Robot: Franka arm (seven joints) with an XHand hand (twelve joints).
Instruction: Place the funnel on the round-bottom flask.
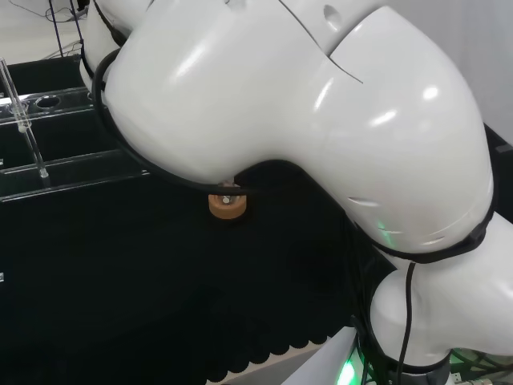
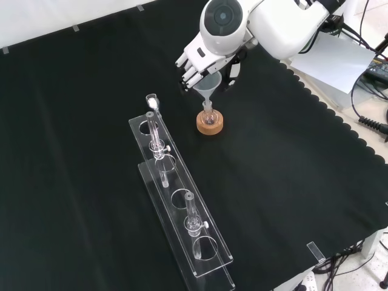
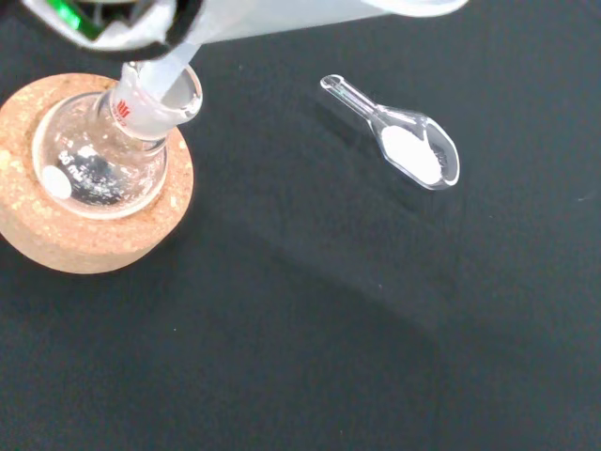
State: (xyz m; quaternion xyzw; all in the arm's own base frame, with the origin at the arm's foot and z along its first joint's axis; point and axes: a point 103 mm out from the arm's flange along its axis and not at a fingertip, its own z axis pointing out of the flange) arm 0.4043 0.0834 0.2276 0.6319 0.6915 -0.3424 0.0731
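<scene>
My fingers curl round the rim of the clear, cone-shaped plastic funnel, holding it above the small clear glass round-bottom flask, which sits in a tan cork ring stand on the black-clothed bench. The wrist view shows the funnel stem at, or just inside, the flask mouth. Step in hand, as I judge it: seating. Next: lower straight, then let go. A clear scoop nearby holds white powder.
</scene>
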